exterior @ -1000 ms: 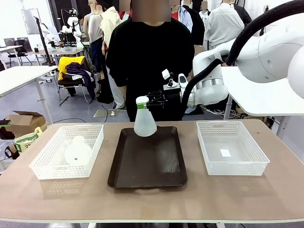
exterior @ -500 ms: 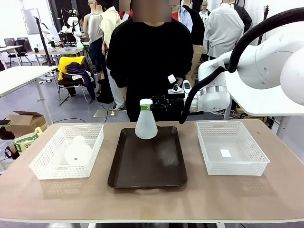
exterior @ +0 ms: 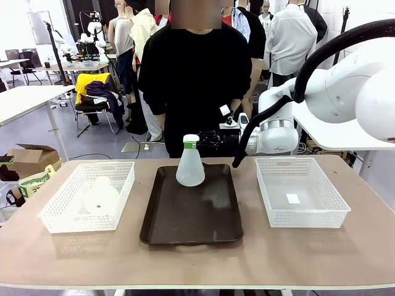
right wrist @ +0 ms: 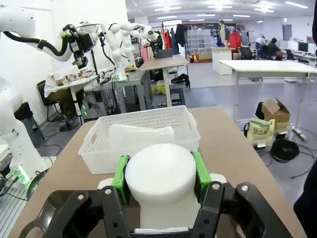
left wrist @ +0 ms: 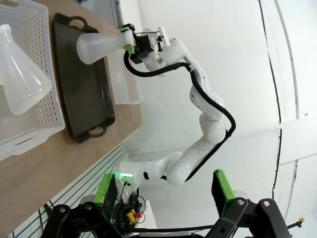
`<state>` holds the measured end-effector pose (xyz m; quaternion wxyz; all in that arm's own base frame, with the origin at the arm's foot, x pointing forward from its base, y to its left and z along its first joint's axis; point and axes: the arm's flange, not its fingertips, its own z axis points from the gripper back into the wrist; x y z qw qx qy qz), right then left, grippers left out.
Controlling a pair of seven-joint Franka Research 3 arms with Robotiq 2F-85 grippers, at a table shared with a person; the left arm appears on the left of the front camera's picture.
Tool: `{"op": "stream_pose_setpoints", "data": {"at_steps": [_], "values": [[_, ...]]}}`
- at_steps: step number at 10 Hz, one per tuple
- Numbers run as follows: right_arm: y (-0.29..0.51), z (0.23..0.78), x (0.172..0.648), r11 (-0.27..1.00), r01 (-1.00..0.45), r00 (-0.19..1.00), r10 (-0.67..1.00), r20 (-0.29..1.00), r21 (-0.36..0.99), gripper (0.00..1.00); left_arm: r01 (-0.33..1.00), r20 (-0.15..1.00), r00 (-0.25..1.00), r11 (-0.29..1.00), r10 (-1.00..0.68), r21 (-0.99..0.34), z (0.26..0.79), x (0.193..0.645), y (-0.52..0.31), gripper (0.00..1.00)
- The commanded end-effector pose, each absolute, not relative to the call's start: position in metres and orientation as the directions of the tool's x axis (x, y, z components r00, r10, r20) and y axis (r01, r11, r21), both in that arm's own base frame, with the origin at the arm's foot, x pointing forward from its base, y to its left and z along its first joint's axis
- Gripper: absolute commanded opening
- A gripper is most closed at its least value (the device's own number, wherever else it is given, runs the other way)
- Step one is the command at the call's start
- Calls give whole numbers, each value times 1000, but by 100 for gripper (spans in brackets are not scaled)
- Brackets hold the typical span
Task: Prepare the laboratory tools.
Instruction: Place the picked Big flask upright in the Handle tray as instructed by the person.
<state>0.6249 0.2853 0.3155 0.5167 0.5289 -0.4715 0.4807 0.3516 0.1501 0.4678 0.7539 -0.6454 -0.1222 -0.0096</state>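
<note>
Fingers of the right gripper (right wrist: 160,177) were clamped on the neck of one conical flask (exterior: 190,169), the green pads pressed to either side just below its white rim. In the front view that flask stood upright over the far end of the dark tray (exterior: 197,219), at frame centre. Whether its base touched the tray I could not tell. The left gripper (left wrist: 163,191), at the bottom of its wrist view, had its fingers spread wide with nothing between them, well away from the worktop (exterior: 185,265). The second flask (exterior: 99,198) lay on its side in the white basket (exterior: 62,216) at the frame's lower left. Judged from this, the job looked about half done. The first flask had reached the tray but was not yet released. The second sat untouched in its basket, to be lifted out and stood on the tray, presumably beside the first.
</note>
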Motion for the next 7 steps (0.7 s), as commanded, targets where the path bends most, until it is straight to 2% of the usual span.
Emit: {"op": "stream_pose_setpoints", "data": {"at_steps": [1, 4, 7], "values": [[287, 312, 626, -17, -995, 97, 18, 995, 98, 0, 178, 201, 970, 165, 136, -970, 469, 349, 152, 100], [289, 310, 627, -28, -993, 112, 41, 993, 113, 0, 178, 201, 970, 165, 136, -970, 469, 349, 152, 100], [287, 309, 627, -29, -992, 119, 61, 991, 121, 58, 178, 201, 970, 165, 136, -970, 469, 349, 152, 100]]}}
